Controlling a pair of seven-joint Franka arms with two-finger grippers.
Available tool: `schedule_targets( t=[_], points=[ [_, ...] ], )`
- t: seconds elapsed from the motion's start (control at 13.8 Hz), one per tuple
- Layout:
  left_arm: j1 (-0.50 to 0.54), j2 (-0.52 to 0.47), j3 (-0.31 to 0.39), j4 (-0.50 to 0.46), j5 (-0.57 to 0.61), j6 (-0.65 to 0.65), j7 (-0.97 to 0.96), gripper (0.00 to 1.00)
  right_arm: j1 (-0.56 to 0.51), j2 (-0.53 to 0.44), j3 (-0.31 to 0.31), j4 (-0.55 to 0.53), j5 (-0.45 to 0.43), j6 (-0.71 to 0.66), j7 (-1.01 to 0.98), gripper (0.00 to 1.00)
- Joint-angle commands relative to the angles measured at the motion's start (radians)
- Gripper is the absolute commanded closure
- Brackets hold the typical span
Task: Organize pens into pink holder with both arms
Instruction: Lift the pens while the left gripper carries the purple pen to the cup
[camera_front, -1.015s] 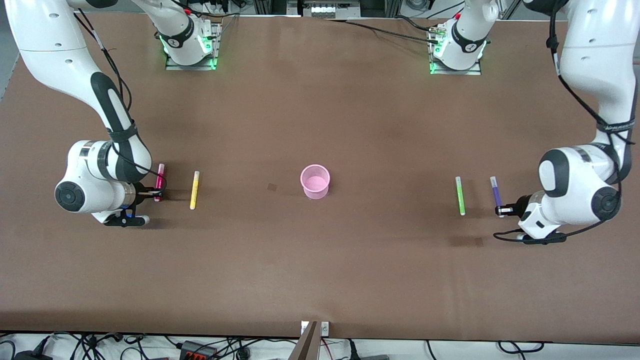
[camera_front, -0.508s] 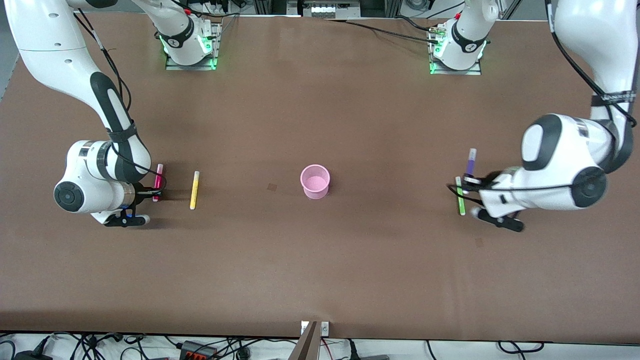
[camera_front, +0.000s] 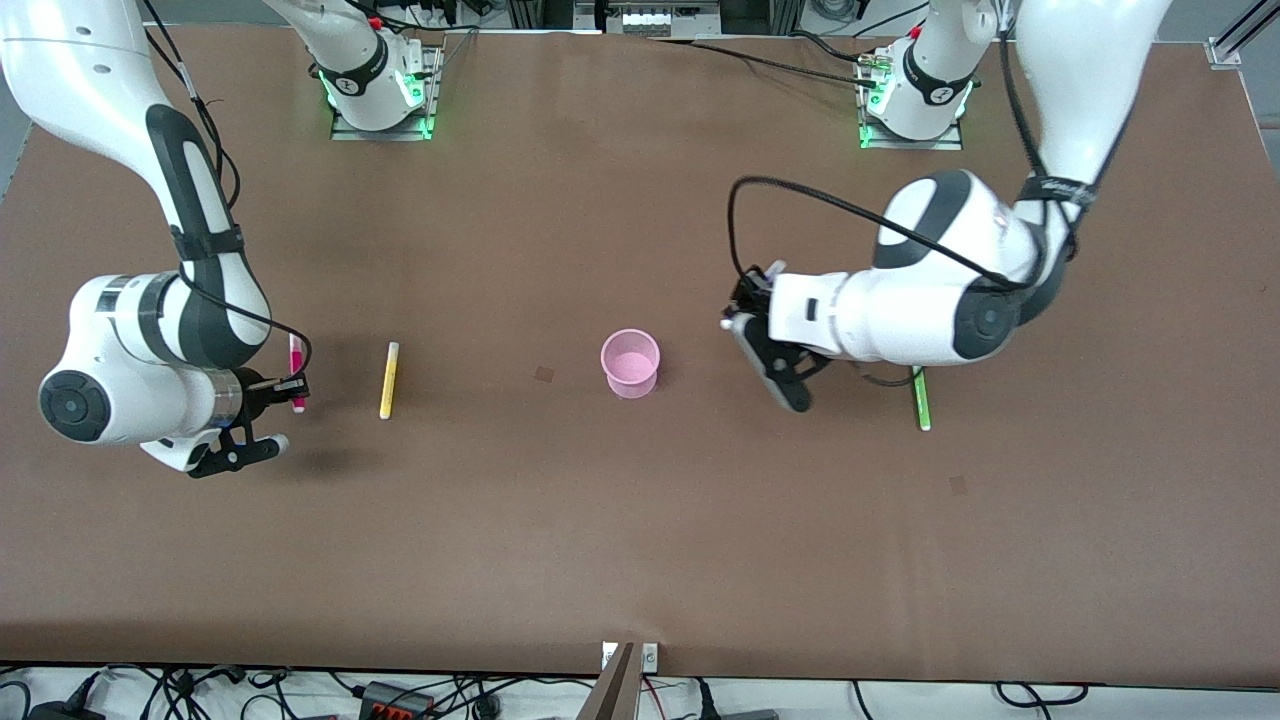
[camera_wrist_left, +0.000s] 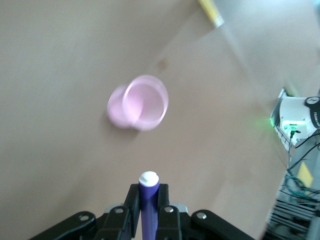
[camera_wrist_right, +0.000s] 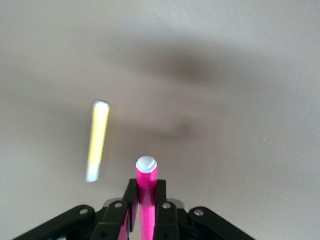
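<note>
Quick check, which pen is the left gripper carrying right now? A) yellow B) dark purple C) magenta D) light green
B: the left wrist view shows the left gripper shut on the dark purple pen, white tip aimed toward the pink holder; the magenta pen is in the right gripper, while the yellow pen and light green pen lie on the table.

The pink holder (camera_front: 630, 362) is standing alone mid-table, with bare table (camera_front: 640, 540) lying all round it. At its three o'clock in the front view, the left gripper (camera_wrist_left: 149, 196), clamping the purple pen (camera_wrist_left: 149, 182), is hovering over open table, with nothing lying between them. At the holder's nine o'clock, well apart, the yellow pen (camera_front: 389, 380) is lying across the straight line from the right gripper (camera_front: 297, 388), which is clamping the magenta pen (camera_front: 296, 362). The green pen (camera_front: 920, 400) is lying partly under the left arm.
</note>
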Motion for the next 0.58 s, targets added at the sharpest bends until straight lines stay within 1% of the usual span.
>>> schedule_targets(
  t=[0.0,0.15,0.29,0.36,0.51],
  points=[
    [-0.056,0.080,-0.008,0.040,-0.097,0.142,0.250,0.98,-0.004,0.002,0.043,0.054,0.065,-0.029,-0.080,1.00],
    [-0.075,0.128,-0.008,0.033,-0.173,0.247,0.498,0.98,-0.004,-0.002,0.072,0.075,0.101,-0.024,-0.198,1.00],
    [-0.107,0.155,-0.008,0.033,-0.250,0.349,0.699,0.98,-0.006,-0.002,0.109,0.078,0.166,-0.016,-0.283,1.00],
    [-0.131,0.157,-0.006,0.030,-0.276,0.386,0.773,1.00,-0.004,-0.002,0.113,0.092,0.208,-0.015,-0.322,1.00],
    [-0.168,0.183,-0.008,0.014,-0.290,0.462,0.878,1.00,-0.003,-0.002,0.123,0.112,0.262,-0.015,-0.422,1.00]
  ],
)
